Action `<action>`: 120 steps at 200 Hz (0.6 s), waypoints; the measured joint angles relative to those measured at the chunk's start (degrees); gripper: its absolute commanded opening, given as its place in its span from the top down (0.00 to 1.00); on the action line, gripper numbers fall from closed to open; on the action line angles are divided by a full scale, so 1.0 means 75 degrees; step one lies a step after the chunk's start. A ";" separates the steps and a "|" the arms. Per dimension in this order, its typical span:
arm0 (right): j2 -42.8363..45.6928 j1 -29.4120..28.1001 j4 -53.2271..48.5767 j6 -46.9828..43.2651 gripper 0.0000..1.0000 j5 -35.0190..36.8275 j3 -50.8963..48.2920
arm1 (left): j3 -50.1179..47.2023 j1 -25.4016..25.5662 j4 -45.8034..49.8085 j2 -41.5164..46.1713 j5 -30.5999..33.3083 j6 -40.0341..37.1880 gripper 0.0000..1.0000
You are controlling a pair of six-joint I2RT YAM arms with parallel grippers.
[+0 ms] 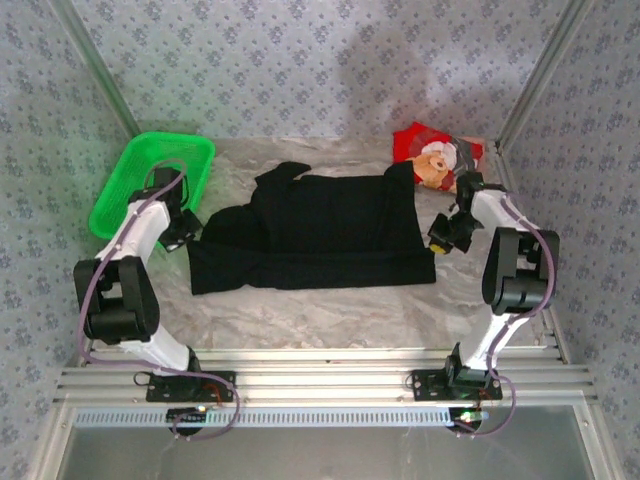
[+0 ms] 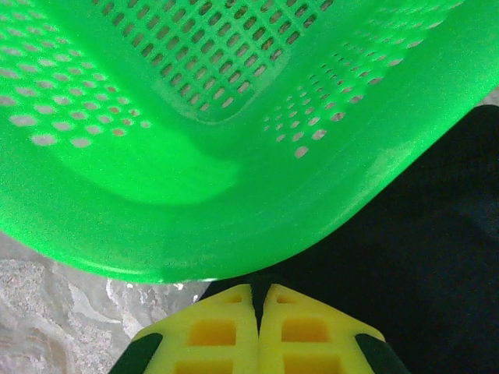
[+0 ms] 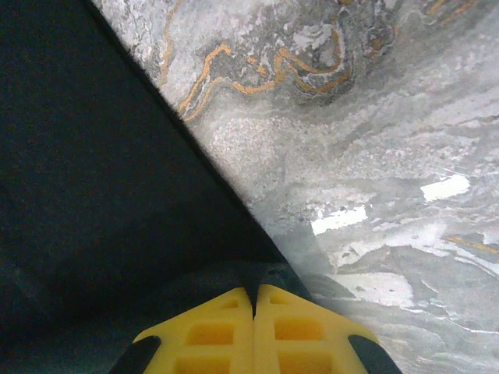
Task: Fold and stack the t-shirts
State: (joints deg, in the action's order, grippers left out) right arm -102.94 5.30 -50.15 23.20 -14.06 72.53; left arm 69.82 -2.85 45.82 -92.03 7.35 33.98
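— Left gripper [image 2: 257, 290] first: what do you see?

— Its yellow fingers [image 2: 214, 331] are pressed flat together, tips touching. On my overhead feed it sits raised at the left edge of the black shirt [image 1: 320, 225]. Through the wrist camera, a corner of the green basket [image 1: 112, 195] is just beyond the tips. Dark cloth lies right at the tips, but I can't tell whether any of it is caught between them.

— And the right gripper [image 3: 254, 294]?

— It looks the same, with its jaws closed against each other. It's down at the shirt's right edge. The cloth's edge runs diagonally up and away to the left from the tips, and to the right of them I see bare marbled table [image 1: 300, 320]. Again I can't say whether a fold is pinched.

— Where are the shirts?

— The black one lies spread across the middle of the table, reaching from one gripper to the other. It has a crease along its near side and some rumpling at its far left. The red shirt [image 1: 432, 158], bear print facing up, is crumpled in the far right corner of the table, just beside the black one's far right corner.

— Where's the basket?

— In the far left corner, close to the black shirt's left end.
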 measured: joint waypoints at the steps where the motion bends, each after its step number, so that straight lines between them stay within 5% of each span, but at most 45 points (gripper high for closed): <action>1: -0.0009 -0.0006 0.0003 -0.0003 1.00 0.0000 0.0003 | 0.0006 0.0000 0.0000 -0.0006 0.0000 -0.0006 1.00; 120: -0.0723 -0.0399 0.0003 -0.0023 1.00 0.0052 0.0516 | 0.0245 -0.0143 0.0125 -0.0242 0.0052 -0.0079 1.00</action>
State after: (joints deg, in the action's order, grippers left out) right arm -108.36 2.31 -50.13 23.03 -13.67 76.40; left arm 71.66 -3.92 46.76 -93.84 7.75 33.39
